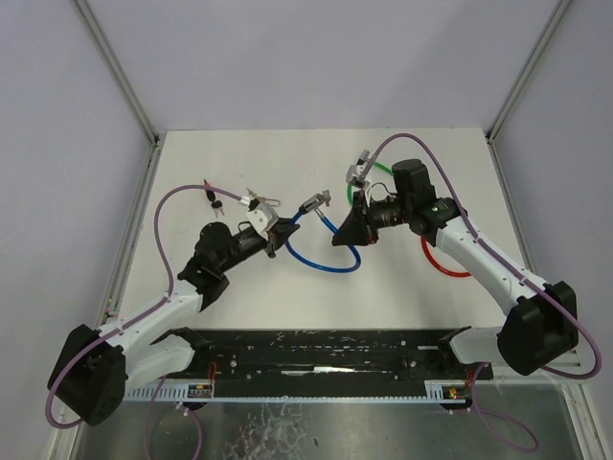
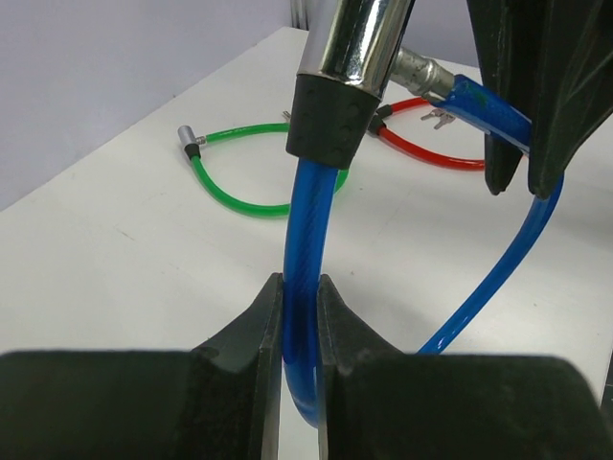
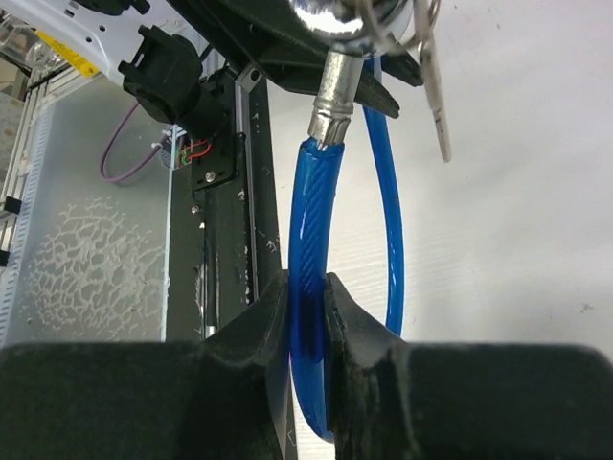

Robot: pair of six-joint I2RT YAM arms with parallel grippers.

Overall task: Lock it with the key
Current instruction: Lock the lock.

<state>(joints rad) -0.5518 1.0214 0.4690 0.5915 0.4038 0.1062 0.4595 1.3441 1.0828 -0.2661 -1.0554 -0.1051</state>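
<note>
— Two grips on one blue cable lock (image 1: pixel 330 259), out in the middle of the worktop (image 1: pixel 287 297). Grip points?

— Left fingers (image 2: pixel 251 335): all but closed, pinching the blue cable just below the black collar of the chrome lock body (image 2: pixel 350 57). Right fingers (image 3: pixel 261 331): only a narrow gap, filled by the cable, clamped just below the metal pin (image 3: pixel 333 91) at the other end.

— Pin and lock body: together or apart?

— Touching. Meets the side of the lock body in the left wrist view; how deep, cannot tell.

— And the key (image 3: pixel 436 96)?

— On a wire ring, dangling beside the pin, close under the lock body. Seated in the keyhole or merely hanging near it: cannot tell, cut off by the top edge of the right wrist view.

— Rest of the cable?

— Sags in a loop toward the near edge, between the two grips.

— Anything else around?

— Green cable lock (image 2: pixel 239 199) toward the far edge, red cable lock (image 2: pixel 426 153) toward the right side, both lying on the worktop. Small bunch of dark-headed keys (image 1: pixel 213 195) well apart, far left.
</note>
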